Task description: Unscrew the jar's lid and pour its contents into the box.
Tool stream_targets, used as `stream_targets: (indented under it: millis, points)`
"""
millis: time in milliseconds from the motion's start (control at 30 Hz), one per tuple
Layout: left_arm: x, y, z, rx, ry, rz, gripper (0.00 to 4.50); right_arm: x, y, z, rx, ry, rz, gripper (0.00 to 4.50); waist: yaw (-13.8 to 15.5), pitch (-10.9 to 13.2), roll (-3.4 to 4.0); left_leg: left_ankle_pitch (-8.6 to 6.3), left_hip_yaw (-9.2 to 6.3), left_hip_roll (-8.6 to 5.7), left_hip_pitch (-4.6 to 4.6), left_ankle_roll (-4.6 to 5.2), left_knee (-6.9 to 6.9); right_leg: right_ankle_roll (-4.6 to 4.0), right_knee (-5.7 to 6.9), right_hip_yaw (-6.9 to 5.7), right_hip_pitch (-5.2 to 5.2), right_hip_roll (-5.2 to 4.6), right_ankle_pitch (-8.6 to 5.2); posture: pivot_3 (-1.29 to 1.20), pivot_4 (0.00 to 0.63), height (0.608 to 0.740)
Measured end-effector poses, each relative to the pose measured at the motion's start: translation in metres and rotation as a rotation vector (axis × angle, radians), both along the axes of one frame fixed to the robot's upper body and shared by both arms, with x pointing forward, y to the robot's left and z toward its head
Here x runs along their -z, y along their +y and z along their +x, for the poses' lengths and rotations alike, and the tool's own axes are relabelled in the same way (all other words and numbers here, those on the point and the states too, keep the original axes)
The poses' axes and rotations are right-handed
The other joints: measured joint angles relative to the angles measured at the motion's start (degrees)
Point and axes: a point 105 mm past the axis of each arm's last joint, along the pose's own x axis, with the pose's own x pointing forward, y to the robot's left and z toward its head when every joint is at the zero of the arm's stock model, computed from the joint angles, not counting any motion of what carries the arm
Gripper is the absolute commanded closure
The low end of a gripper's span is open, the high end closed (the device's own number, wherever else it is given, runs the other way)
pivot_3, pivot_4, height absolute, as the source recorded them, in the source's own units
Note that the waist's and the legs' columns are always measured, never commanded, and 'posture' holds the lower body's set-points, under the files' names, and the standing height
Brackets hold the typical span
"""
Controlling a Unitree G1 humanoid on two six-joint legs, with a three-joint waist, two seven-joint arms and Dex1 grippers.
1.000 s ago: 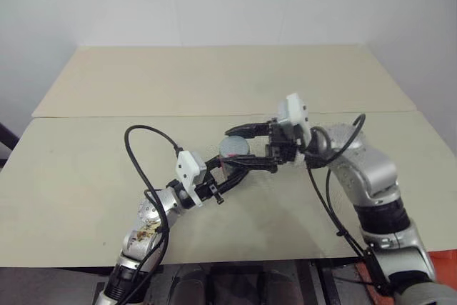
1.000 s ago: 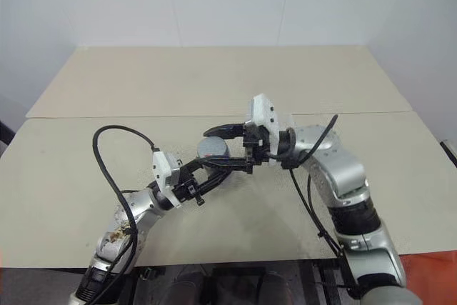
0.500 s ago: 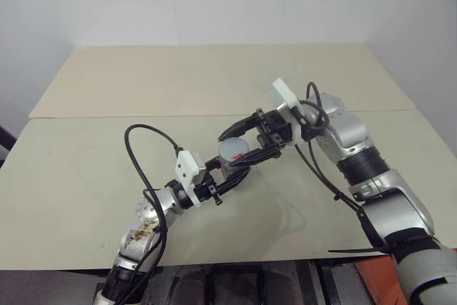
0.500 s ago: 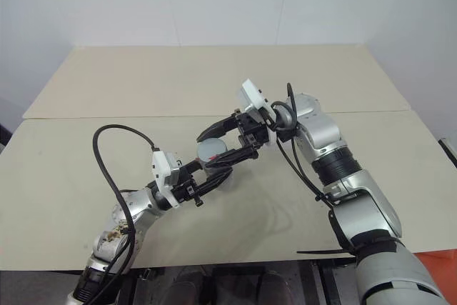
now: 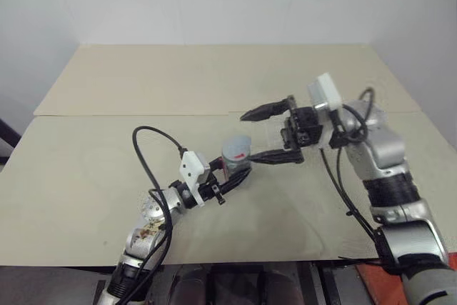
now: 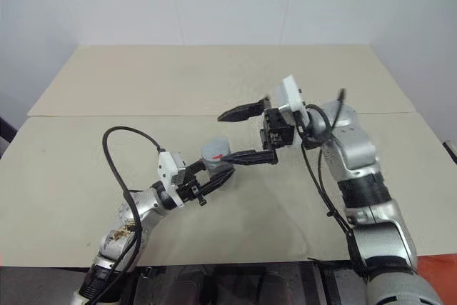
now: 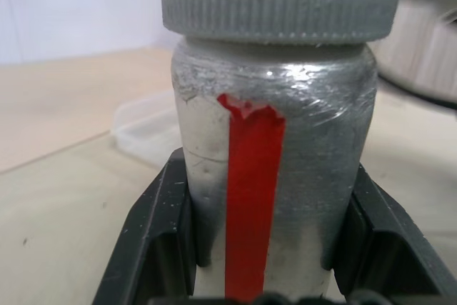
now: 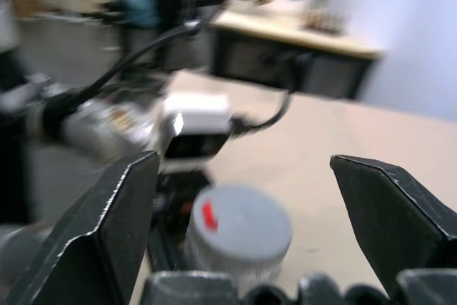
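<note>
My left gripper (image 5: pixel 240 168) is shut on the jar (image 5: pixel 235 155), a silvery-grey cylinder with a red strip, held upright above the table. Its ribbed grey lid (image 7: pixel 278 5) with a red mark sits on top of the jar. My right gripper (image 5: pixel 263 134) stands open just right of the jar, its black fingers (image 8: pixel 118 212) spread wide. In the right wrist view the lid (image 8: pixel 239 230) lies between them and they stay apart from it. The clear plastic box (image 7: pixel 146 123) rests on the table behind the jar. The contents are hidden inside the jar.
Two beige table tops (image 5: pixel 214 80) meet along a seam running across the middle. A white wall rises behind the far edge. Black cables (image 5: pixel 146 155) loop off both arms over the near half of the table.
My right gripper, shut on the lid a second ago, has opened and pulled back to the right and upward. The lid stays on the jar. The left gripper holds the jar in about the same place.
</note>
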Motion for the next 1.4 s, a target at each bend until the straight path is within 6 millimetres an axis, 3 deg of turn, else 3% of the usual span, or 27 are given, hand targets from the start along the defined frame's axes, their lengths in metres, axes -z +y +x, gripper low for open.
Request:
stream_targets:
  millis: [133,267,333,467,900,1333,1400]
  points:
    - [0.004,0.001,0.011,-0.06,-0.023,0.035,2.52,-0.006,0.006,-0.002,0.277,0.037,0.148,0.04,-0.03,0.0,0.0,0.02,0.02,0.01,-0.01,-0.04,-0.01,-0.01,0.05,0.02,-0.06,0.0,0.0,0.0,0.15,0.74]
    - [0.006,0.001,0.018,-0.108,-0.037,0.039,2.52,0.017,0.016,-0.009,0.561,0.085,0.183,0.04,-0.03,-0.01,0.01,0.04,0.01,-0.02,-0.04,-0.07,-0.02,0.0,0.04,0.0,-0.08,0.01,0.0,0.0,0.15,0.74]
    - [0.007,0.003,0.021,-0.128,-0.045,0.043,2.52,0.03,0.025,-0.014,0.627,0.139,0.196,0.04,-0.04,-0.01,0.01,0.05,0.02,-0.04,-0.03,-0.08,0.0,0.0,0.03,0.01,-0.07,0.01,0.0,0.0,0.15,0.74]
    - [0.005,0.002,0.023,-0.133,-0.053,0.041,2.52,0.034,0.035,-0.014,0.731,0.176,0.239,0.04,-0.14,-0.01,0.01,0.07,0.01,-0.05,0.06,-0.11,0.02,0.0,-0.03,0.02,-0.03,0.03,-0.01,0.0,0.15,0.74]
    - [0.003,0.001,0.025,-0.129,-0.067,0.051,2.52,0.05,0.04,-0.003,0.828,0.167,0.177,0.04,-0.27,-0.01,0.01,0.08,-0.01,-0.06,0.06,-0.1,0.0,0.0,-0.01,0.02,-0.01,0.1,-0.01,0.0,0.15,0.74]
    - [0.007,0.004,0.022,-0.144,-0.054,0.051,2.52,0.056,0.045,-0.001,0.814,0.204,0.172,0.04,-0.41,-0.01,0.01,0.08,-0.02,-0.05,0.06,-0.09,-0.01,0.0,-0.01,0.02,-0.01,0.1,-0.01,0.0,0.15,0.74]
    - [0.007,0.003,0.022,-0.146,-0.054,0.049,2.52,0.056,0.045,-0.001,0.808,0.205,0.172,0.6,-0.4,-0.01,0.01,0.08,-0.02,-0.05,0.06,-0.09,-0.01,0.0,-0.01,0.02,-0.01,0.1,-0.01,0.0,0.15,0.74]
